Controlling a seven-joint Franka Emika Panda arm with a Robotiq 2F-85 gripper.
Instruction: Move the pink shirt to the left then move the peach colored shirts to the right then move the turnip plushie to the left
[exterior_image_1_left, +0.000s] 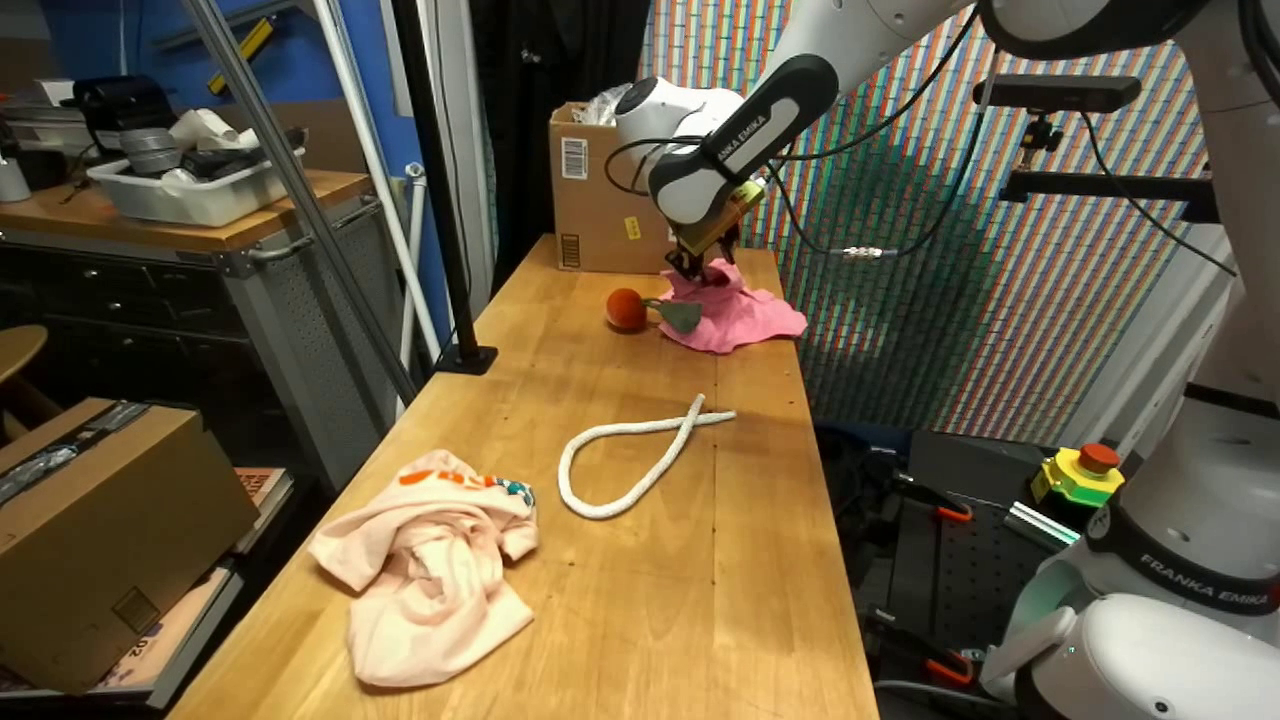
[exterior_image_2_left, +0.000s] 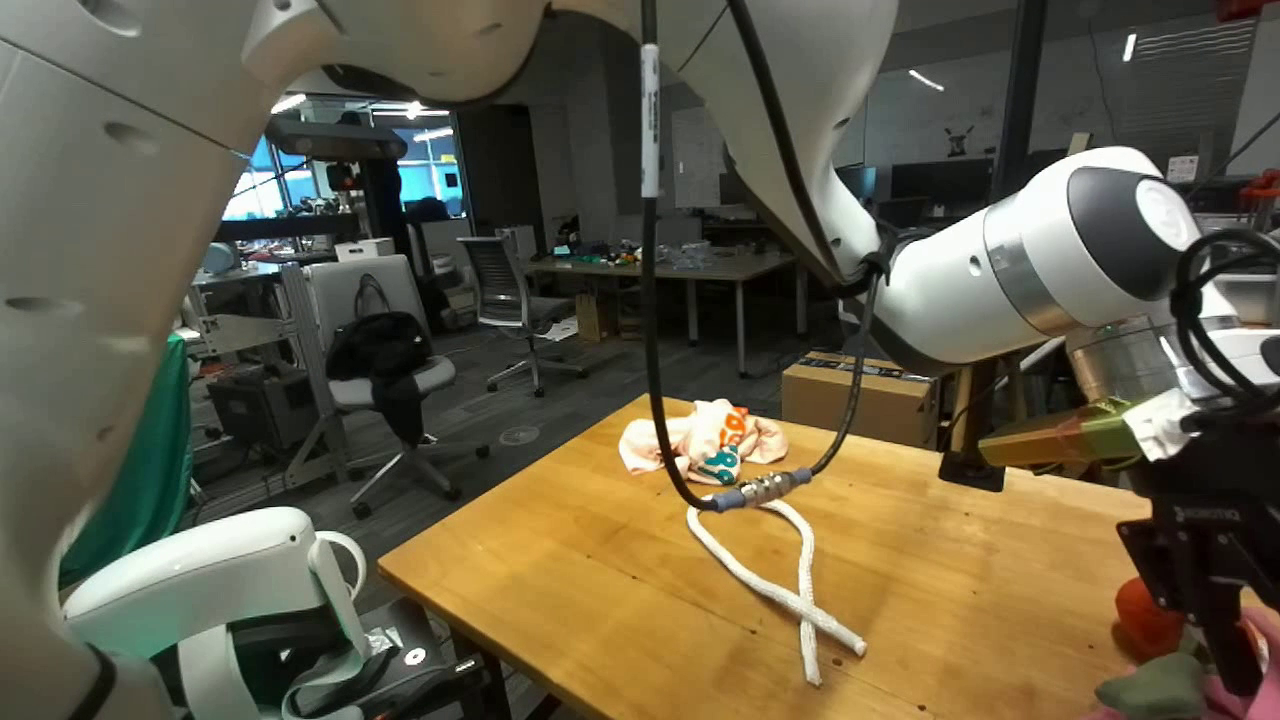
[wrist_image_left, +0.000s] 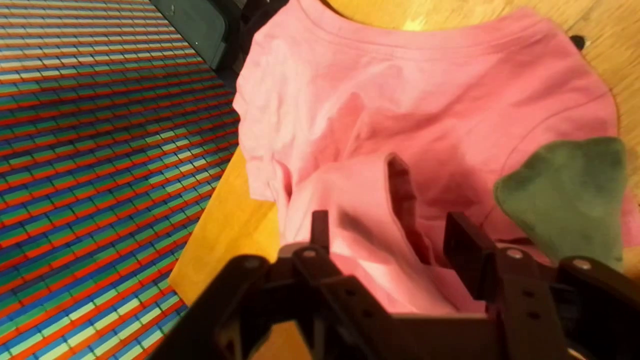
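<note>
The pink shirt (exterior_image_1_left: 740, 318) lies crumpled at the table's far end in an exterior view. It fills much of the wrist view (wrist_image_left: 440, 115). My gripper (wrist_image_left: 387, 235) is open, with its fingers down at the shirt and loose folds of cloth between them. In an exterior view the gripper (exterior_image_1_left: 703, 266) sits over the shirt's far part. The turnip plushie (exterior_image_1_left: 627, 310) has a red-orange ball and green leaves. Its leaves rest on the shirt's edge, and one leaf shows right of the fingers in the wrist view. One peach shirt (exterior_image_1_left: 440, 570) lies bunched at the near end, also seen in an exterior view (exterior_image_2_left: 700, 440).
A looped white rope (exterior_image_1_left: 598, 511) lies mid-table between the peach shirt and the plushie. A cardboard box (exterior_image_1_left: 600, 205) stands at the far end behind the gripper. A black post (exterior_image_1_left: 466, 358) is fixed at the table's edge. The pink shirt reaches the table's edge.
</note>
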